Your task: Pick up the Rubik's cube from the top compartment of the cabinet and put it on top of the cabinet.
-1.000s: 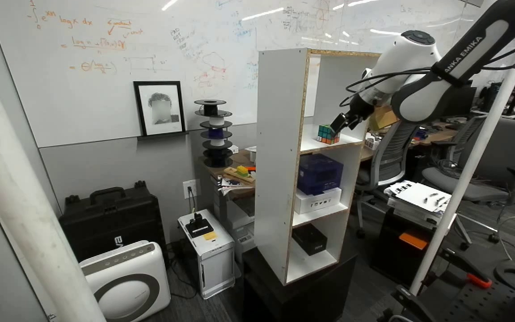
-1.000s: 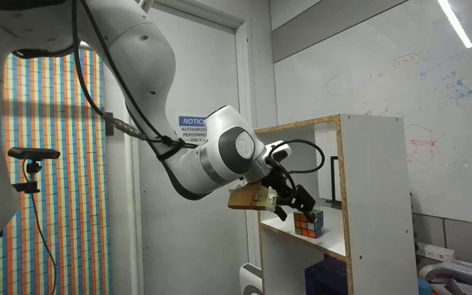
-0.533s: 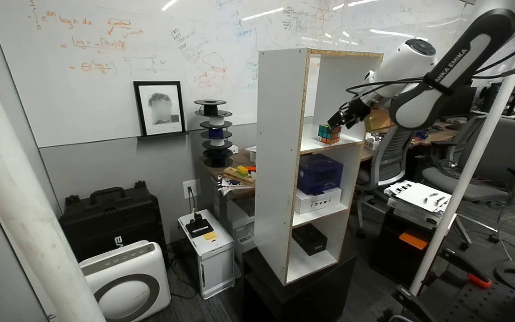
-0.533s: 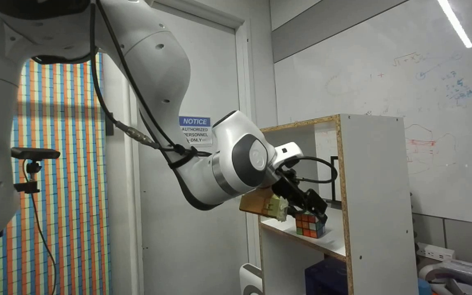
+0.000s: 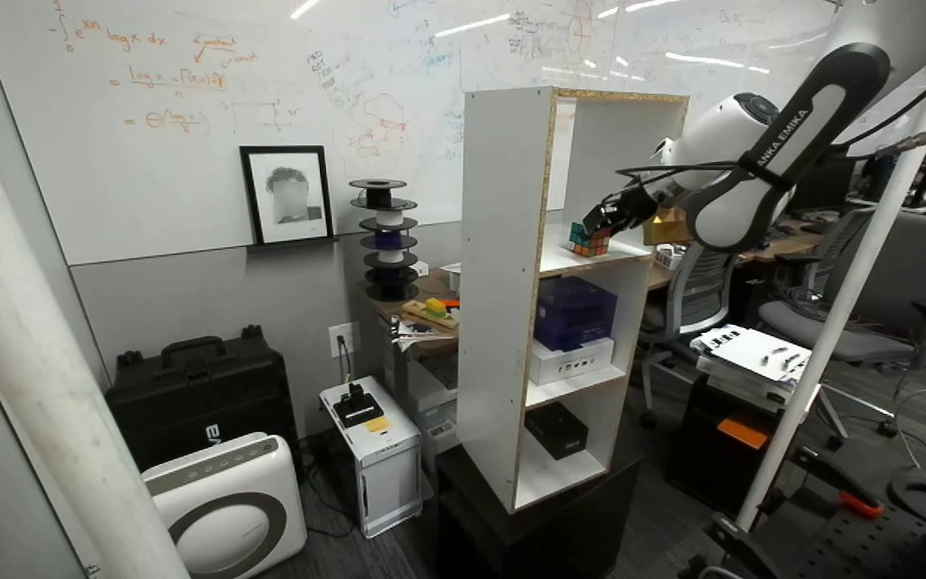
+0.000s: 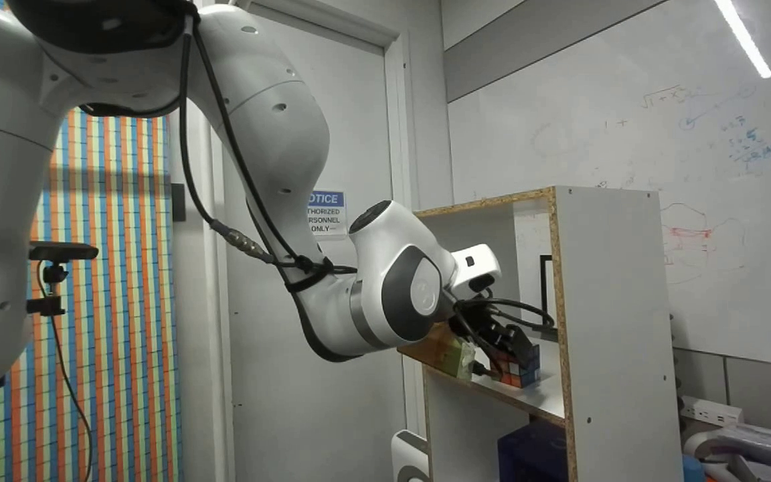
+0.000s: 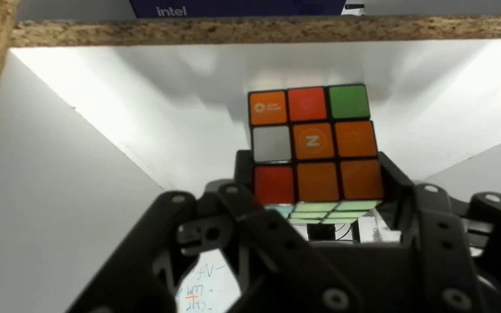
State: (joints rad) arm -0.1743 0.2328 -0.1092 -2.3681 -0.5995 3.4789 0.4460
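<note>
Jaws clamped on the Rubik's cube (image 7: 313, 141) from left and right, the gripper (image 7: 315, 174) had best lift slightly, then back out of the top compartment (image 5: 608, 153) before climbing.

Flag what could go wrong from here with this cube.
Slip: in the wrist view the gripper seems to grasp the Rubik's cube only near one end, so it might twist or drop.
Strike: both are under the top panel of the cabinet; lifting straight up could hit it.
Scrape: in an exterior view, the amber block beside the gripper looks close to the shelf edge.
</note>
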